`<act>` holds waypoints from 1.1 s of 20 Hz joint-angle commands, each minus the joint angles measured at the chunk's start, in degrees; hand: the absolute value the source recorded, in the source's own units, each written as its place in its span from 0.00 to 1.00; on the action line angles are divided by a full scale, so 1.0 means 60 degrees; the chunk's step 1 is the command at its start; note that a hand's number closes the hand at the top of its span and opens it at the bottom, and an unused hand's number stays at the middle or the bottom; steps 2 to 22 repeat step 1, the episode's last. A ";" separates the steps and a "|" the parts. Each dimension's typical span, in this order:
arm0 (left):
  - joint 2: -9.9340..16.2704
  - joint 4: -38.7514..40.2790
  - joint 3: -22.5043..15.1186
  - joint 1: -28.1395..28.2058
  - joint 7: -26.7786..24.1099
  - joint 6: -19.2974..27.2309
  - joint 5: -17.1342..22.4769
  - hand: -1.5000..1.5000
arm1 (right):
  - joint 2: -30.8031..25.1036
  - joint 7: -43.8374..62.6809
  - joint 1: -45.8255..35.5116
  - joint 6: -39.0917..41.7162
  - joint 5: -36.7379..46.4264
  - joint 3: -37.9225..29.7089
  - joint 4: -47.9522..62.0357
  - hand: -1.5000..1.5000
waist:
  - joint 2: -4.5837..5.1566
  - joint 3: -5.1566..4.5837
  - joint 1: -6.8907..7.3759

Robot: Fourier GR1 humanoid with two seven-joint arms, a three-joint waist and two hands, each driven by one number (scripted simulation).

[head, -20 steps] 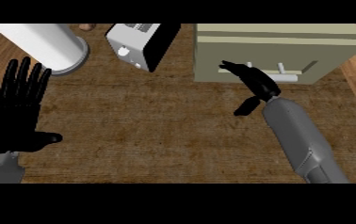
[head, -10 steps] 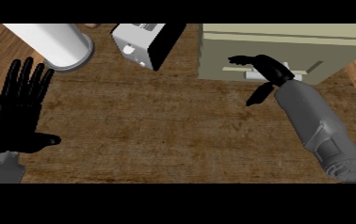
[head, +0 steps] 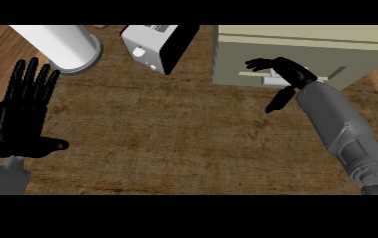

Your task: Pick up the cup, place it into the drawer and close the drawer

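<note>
Head view: brown wood-grain counter top [head: 170, 132], seen steeply from above.
Left hand [head: 26, 112]: at nine o'clock by the near-left edge, resting, fingers straight and spread wide, thumb out, holding nothing.
Right hand [head: 284, 72]: at two o'clock, fingers curled at the pale handle [head: 275, 77] on the front of the beige box-shaped drawer unit [head: 295, 47]; whether they grip it cannot be told.
White cylinder: at eleven o'clock, on the counter, close to the left hand's fingertips, well apart from the right hand.
White-and-black toaster [head: 156, 47]: at twelve o'clock, between cylinder and drawer unit.
</note>
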 commanded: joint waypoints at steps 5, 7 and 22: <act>-0.0068 0.0370 0.0008 -0.0169 -0.0228 -0.0136 -0.0217 0.00 | -0.0641 0.0534 -0.0479 -0.0524 -0.0036 -0.0278 0.0338 0.00 | 0.0344 0.0083 0.0167; -0.0068 0.0370 0.0008 -0.0169 -0.0228 -0.0136 -0.0217 0.00 | -0.0641 0.0534 -0.0479 -0.0524 -0.0036 -0.0278 0.0338 0.00 | 0.0344 0.0083 0.0167; -0.0068 0.0370 0.0008 -0.0169 -0.0228 -0.0136 -0.0217 0.00 | -0.0641 0.0534 -0.0479 -0.0524 -0.0036 -0.0278 0.0338 0.00 | 0.0344 0.0083 0.0167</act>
